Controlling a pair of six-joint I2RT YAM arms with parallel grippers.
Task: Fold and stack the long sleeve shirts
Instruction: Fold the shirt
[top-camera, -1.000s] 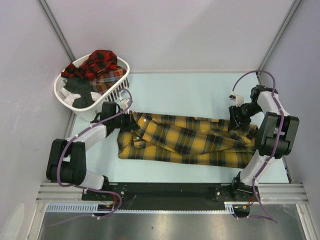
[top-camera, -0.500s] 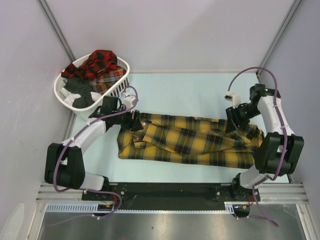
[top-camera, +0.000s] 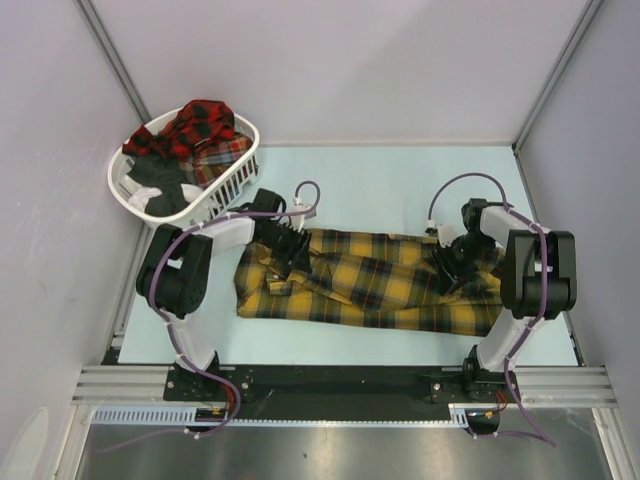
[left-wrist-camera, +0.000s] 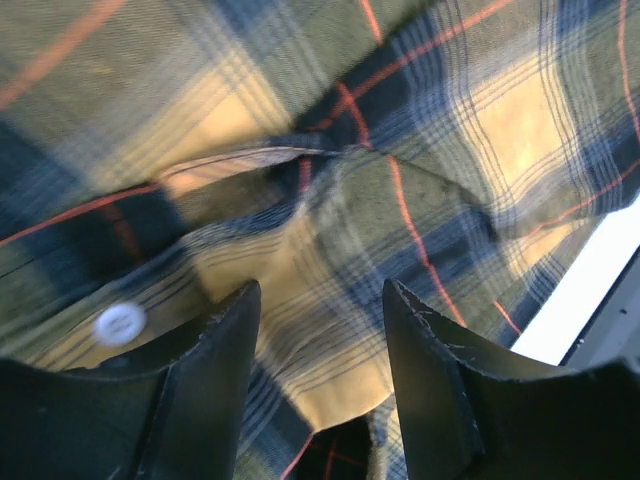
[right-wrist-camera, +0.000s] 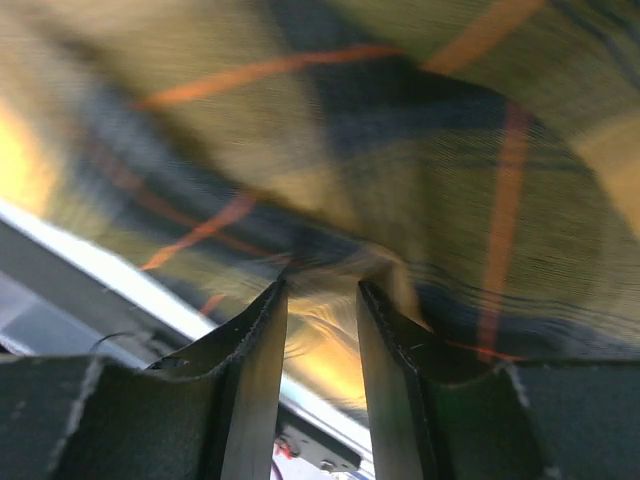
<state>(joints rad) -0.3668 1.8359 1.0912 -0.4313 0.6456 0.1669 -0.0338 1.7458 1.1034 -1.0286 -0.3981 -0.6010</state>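
The pale table (top-camera: 400, 180) bears the mustard-yellow plaid shirt (top-camera: 380, 285) laid lengthwise; a white basket (top-camera: 215, 190) stands far left.

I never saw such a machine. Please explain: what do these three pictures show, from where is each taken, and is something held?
Two robot arms stand at the near edge of a table, each ending in a two-finger gripper. The wide picture looks down from above; the close ones come from cameras on the wrists. A yellow plaid shirt lies on the table; red plaid shirts sit in a white basket, far left. The left gripper is open over the shirt's collar. The right gripper has its fingers close around a fold of that shirt; whether they grip it is unclear.
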